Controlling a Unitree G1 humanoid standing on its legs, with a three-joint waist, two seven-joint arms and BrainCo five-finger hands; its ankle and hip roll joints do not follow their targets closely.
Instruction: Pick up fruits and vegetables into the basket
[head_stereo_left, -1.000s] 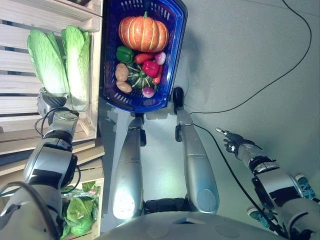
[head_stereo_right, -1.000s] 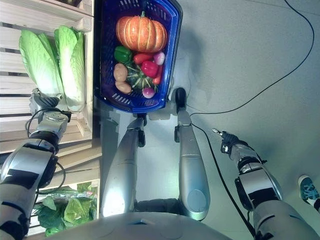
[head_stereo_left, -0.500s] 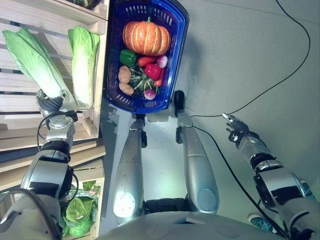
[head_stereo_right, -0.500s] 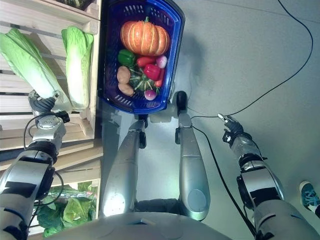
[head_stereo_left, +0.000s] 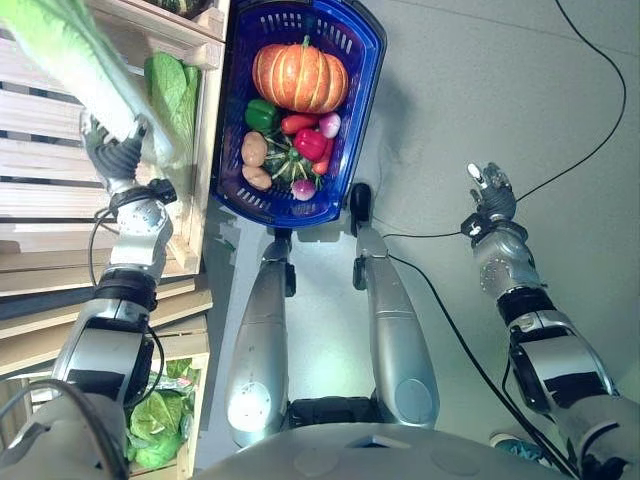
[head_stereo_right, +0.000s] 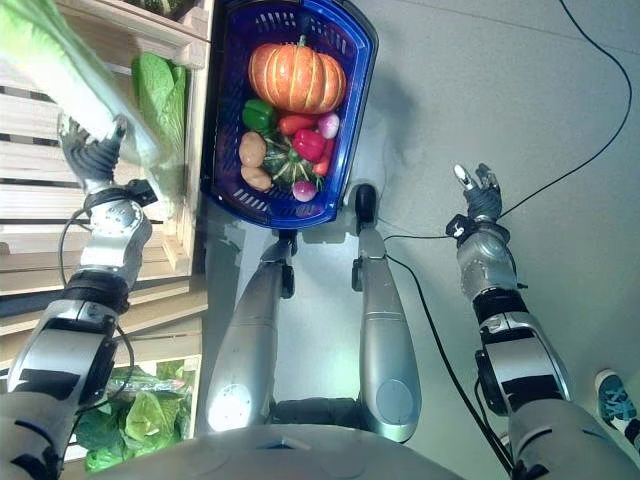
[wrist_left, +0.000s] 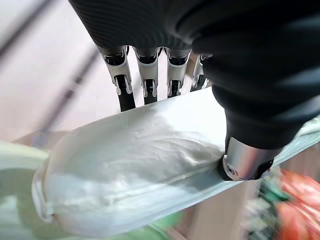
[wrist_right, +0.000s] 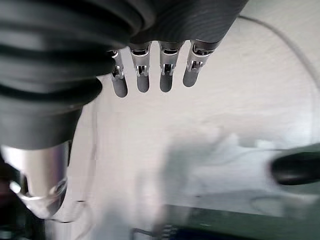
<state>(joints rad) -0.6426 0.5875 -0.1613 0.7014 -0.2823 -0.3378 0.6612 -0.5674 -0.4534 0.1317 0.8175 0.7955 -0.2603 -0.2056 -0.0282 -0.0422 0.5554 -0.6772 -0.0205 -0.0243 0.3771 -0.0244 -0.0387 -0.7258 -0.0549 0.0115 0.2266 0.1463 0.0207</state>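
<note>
My left hand (head_stereo_left: 118, 158) is shut on the white stem of a napa cabbage (head_stereo_left: 62, 55), lifted above the wooden shelf; the left wrist view shows fingers and thumb wrapped round the pale stalk (wrist_left: 135, 165). A second napa cabbage (head_stereo_left: 176, 95) still lies on the shelf beside the basket. The blue basket (head_stereo_left: 352, 110) holds a pumpkin (head_stereo_left: 300, 78), a green pepper (head_stereo_left: 261, 115), a red pepper (head_stereo_left: 310, 143), potatoes (head_stereo_left: 254, 150), a small green squash (head_stereo_left: 281, 165) and radishes (head_stereo_left: 330, 125). My right hand (head_stereo_left: 490, 190) hangs open over the grey floor, fingers straight, holding nothing.
Wooden slatted shelves (head_stereo_left: 40, 200) run along the left. A lower crate holds leafy greens (head_stereo_left: 160, 420). The basket sits on a small wheeled cart (head_stereo_left: 355, 195). A person's shoe (head_stereo_right: 612, 385) shows at the far right on the grey floor.
My left hand has lifted the cabbage up and away from the shelf, towards the top left. My right hand has risen and moved forward over the floor.
</note>
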